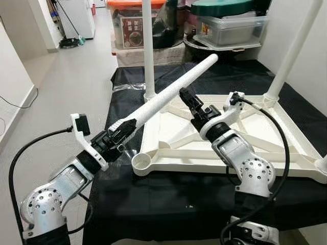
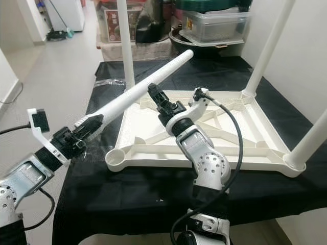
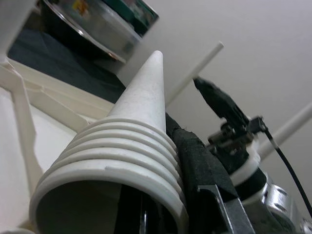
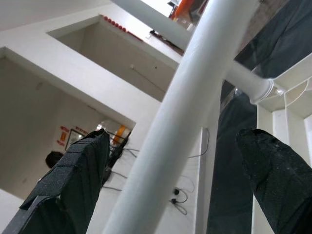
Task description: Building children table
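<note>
- The loose table leg (image 1: 168, 97) lay slanted, threaded end at seven o'clock pinched in the left gripper (image 1: 120, 133), tip toward one o'clock.
- The empty corner socket (image 1: 142, 163) sat just beside that end, at four o'clock.
- The right gripper (image 4: 170, 161), fingers spread, was just short of the shaft.

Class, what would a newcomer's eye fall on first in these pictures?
First, the long white plastic table leg, held slanting upward by the left gripper over the black-draped bench. Next, the upturned white children's tabletop with three legs fitted, its near-left socket empty. The open right gripper reaches toward the leg.
</note>
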You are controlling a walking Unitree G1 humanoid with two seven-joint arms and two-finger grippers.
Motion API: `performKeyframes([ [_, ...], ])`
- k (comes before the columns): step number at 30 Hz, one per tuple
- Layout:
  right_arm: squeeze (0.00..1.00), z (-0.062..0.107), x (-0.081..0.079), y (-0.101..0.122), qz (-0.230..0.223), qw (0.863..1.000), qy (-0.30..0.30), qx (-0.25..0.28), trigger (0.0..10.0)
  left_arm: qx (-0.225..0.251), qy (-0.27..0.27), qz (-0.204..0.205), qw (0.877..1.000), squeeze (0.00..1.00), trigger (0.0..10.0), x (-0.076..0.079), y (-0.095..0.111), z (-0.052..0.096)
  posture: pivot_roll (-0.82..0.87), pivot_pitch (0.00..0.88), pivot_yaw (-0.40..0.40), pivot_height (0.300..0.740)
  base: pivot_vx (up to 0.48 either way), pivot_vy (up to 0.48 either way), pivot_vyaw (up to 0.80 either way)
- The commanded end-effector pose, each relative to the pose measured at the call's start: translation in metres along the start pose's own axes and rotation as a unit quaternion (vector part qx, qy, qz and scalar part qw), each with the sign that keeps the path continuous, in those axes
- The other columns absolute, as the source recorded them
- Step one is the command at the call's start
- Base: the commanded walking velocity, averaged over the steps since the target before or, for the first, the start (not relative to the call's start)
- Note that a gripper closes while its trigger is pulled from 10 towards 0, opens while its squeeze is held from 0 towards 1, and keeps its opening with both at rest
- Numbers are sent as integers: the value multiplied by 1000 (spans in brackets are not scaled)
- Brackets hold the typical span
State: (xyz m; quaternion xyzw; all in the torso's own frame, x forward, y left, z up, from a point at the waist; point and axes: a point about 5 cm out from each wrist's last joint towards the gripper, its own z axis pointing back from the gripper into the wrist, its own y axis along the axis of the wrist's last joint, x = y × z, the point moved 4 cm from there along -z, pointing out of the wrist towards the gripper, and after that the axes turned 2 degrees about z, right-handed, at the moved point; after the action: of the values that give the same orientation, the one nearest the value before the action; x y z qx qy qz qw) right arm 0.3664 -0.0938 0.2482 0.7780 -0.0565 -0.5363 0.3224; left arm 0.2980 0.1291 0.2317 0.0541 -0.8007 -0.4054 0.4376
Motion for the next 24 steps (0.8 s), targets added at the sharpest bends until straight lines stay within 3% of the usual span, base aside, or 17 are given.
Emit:
performKeyframes([
  [1,0,-3,-3,-25,-71,997,11,-20,10000,-7,-16,3,1000,0,10000,8,-6,0,84,36,-42,740,0,0,0],
  [17,0,-6,-1,-47,-141,988,6,-58,10000,-63,-58,48,995,0,10000,35,-50,-9,87,43,-37,740,0,0,0],
  [24,0,-6,-1,-46,-160,985,7,-57,10000,-72,-60,56,994,0,10000,37,-58,-9,82,44,-36,740,0,0,0],
])
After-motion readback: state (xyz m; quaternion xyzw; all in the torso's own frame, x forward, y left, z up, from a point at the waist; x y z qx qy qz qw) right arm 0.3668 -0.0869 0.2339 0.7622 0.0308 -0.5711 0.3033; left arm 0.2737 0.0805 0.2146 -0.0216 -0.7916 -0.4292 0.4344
